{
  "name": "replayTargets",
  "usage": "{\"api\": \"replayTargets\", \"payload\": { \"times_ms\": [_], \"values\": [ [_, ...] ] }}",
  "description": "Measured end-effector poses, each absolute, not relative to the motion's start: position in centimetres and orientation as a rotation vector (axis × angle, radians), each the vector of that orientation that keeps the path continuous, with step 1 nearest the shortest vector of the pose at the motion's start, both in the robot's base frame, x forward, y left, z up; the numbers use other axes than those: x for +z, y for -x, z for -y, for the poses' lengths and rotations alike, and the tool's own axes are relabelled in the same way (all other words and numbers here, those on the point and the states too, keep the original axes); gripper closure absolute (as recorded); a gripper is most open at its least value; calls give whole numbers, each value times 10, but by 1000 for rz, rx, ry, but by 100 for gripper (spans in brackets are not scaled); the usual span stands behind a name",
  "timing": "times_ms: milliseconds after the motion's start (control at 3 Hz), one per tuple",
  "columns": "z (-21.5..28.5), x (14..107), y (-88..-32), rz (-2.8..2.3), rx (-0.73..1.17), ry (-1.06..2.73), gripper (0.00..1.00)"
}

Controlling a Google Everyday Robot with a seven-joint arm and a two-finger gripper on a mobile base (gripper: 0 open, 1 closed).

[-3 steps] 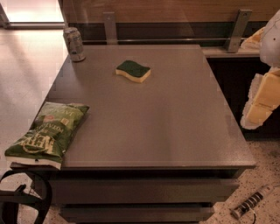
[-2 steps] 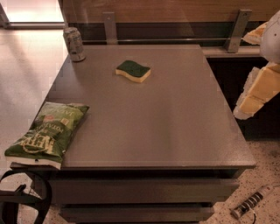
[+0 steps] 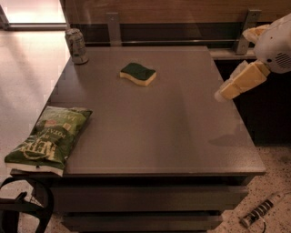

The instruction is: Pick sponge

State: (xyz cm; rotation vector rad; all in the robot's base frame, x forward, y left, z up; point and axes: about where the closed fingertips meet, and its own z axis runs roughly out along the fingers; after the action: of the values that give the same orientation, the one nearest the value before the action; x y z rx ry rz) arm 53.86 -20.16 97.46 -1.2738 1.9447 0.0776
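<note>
Moved inward: tool (image 3: 233, 63), spread wide, now over table (image 3: 159, 136) right edge; sponge (image 3: 138, 73) unmoved, well apart.

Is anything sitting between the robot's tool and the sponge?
No. In the camera view, only bare table lies between the tool, hovering over the table's right edge, and the sponge near the back.

Dim, warm light, with glare on the pale shiny floor (image 3: 32, 13) top left. The cream pincer (image 3: 228, 90), at the right edge, shadows the dark grey tabletop (image 3: 150, 127).
</note>
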Motion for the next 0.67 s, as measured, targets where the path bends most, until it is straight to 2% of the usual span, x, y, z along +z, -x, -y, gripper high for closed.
{"api": "replayTargets", "payload": {
  "times_ms": [333, 667],
  "values": [
    [180, 979, -594, -1763, 203, 1130, 0],
    [162, 981, -623, -1669, 283, 1073, 0]
  ]
}}
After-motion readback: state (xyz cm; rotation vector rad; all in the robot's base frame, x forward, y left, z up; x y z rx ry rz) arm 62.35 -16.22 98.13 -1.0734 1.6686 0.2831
